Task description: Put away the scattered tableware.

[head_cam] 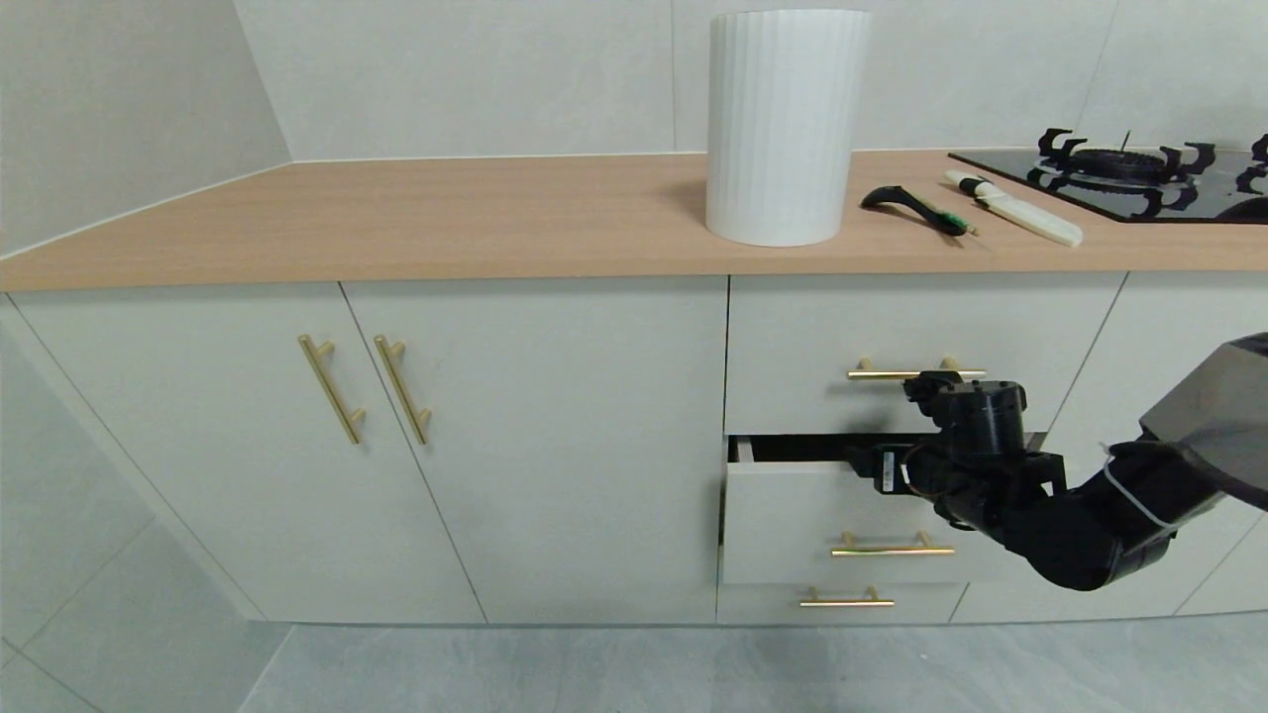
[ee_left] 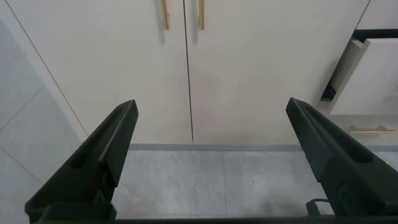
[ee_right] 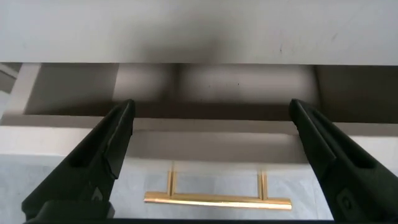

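Right gripper (ee_right: 211, 109), fingers spread, at the partly open drawer (head_cam: 792, 515); left gripper (ee_left: 211, 106) likewise spread. Advisable: pull straight outward, fully, before fetching the knife (head_cam: 1015, 208) and black-handled tool (head_cam: 916, 208).

Black wedge-fingered right gripper (ee_right: 211, 107), white wrist cable (head_cam: 1127, 492)

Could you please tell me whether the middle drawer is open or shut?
Partly open: the drawer juts out from the cabinet, with a dark gap above it.

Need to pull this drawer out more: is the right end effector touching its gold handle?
Apart. The head view shows the right end effector up at the top edge of the drawer, with the gold handle bare below it.
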